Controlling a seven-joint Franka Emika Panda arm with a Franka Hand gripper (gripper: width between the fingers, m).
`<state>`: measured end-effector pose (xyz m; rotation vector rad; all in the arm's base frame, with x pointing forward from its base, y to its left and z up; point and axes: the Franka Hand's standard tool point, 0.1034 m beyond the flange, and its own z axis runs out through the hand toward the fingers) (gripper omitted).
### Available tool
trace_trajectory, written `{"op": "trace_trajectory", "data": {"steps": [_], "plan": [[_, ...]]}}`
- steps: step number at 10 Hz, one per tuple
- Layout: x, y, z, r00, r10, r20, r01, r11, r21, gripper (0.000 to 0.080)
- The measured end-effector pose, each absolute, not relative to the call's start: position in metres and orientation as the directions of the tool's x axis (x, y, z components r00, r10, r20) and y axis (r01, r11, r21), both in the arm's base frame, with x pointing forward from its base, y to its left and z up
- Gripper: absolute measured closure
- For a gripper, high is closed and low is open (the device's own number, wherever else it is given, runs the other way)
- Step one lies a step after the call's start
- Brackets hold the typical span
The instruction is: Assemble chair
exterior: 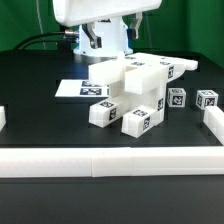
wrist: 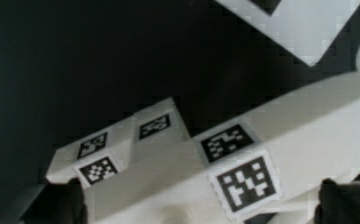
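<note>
Matte white plastic makes up the chair (exterior: 130, 92), which is seen as a cluster of chunky tagged blocks and posts near the middle of the black surface (exterior: 40, 125). It lies just beside the marker board (exterior: 82, 88), and loose pieces (exterior: 177, 98) are set apart toward the exterior view's right. Whether every part of the cluster is locked together cannot be told.

The fingers (wrist: 60, 204) are spread wide and nothing is gripped. A tagged part of the chair is seen beneath them in the wrist view, without contact.

The parts are judged to be light and stiff, with smooth faces that may slip under a weak pinch. The stacked cluster could be toppled or shifted by a sideways push. A hold is best taken across two flat, parallel sides of a square post, near its middle and clear of the joints.
</note>
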<state>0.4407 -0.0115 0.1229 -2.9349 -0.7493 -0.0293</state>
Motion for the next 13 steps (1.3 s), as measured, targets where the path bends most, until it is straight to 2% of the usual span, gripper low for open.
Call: {"op": "trace_trajectory", "data": {"steps": [2,3,5,7,9,13], "plan": [[0.439,-0.013,0.121,0.880,0.473,0.042,0.475,-0.873,-0.106,0.0150],[0.431,-0.018,0.116,0.891,0.453,0.036,0.454,-0.883,-0.122,0.0150],[0.389,-0.025,0.094,0.889,0.456,0.045,0.457,-0.880,-0.126,0.0150],[0.373,-0.019,0.087,0.898,0.439,0.036,0.440,-0.887,-0.138,0.0150],[0.372,-0.013,0.086,0.898,0.439,0.035,0.440,-0.886,-0.145,0.0150],[0.401,0.003,0.099,0.885,0.460,0.068,0.465,-0.874,-0.143,0.0150]]}}
